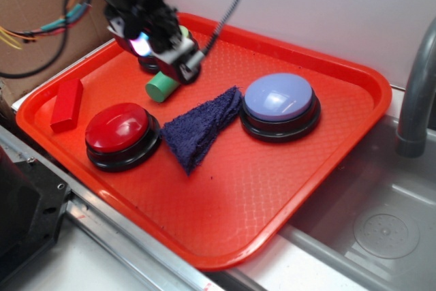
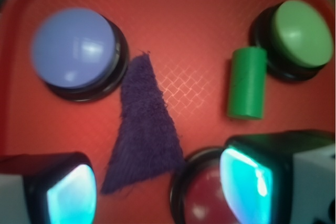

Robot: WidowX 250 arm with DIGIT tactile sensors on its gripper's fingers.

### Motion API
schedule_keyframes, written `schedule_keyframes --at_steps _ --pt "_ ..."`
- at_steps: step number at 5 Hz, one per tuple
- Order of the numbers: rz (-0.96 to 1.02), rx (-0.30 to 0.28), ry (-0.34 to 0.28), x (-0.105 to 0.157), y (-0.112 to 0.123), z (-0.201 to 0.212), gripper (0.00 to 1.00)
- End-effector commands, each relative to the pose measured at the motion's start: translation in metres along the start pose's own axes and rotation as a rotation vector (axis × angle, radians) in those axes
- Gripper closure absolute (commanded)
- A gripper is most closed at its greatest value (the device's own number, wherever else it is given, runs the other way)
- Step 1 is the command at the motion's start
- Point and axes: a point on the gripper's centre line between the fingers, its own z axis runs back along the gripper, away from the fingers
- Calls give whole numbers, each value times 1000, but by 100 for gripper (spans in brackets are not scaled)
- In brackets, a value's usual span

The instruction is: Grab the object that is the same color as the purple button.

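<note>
Cloth (image 1: pixel 202 127), dark purple and folded to a rough triangle, lies flat at the centre of the exterior view, on the red tray (image 1: pixel 272 209), between the red button (image 1: pixel 121 131) to its left and the purple button (image 1: pixel 279 103) to its right, its upper corner touching or nearly touching the latter's black base.

Gripper (image 2: pixel 160 190): jaws stand wide apart and hold nothing; in the wrist view the two pads (image 2: pixel 71 195) flank the cloth's broad lower end. In the exterior view the gripper sits high in the upper left, above the green button (image 2: pixel 300 32), so it appears not yet over the cloth, though height is hard to judge.

Recommended approach: centre over the thicker folded middle, descend until the pads bracket the cloth, clear of both button bases, then close firmly; terry will compress.

Count, near to far: one cloth, three buttons, one red block (image 1: pixel 67 104), one green cylinder (image 1: pixel 161 87).
</note>
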Motion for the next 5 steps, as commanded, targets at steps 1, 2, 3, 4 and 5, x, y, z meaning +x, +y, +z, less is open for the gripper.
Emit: schedule_keyframes --at_steps 1,2,3,4,5 --pt "-68 26 11 9 -11 -32 0" --pt "-99 61 35 8 -11 -53 0" --pt "-81 94 52 5 -11 -63 0" --pt "-97 71 70 10 -11 -75 0" --pt "-93 64 84 11 -11 -83 0"
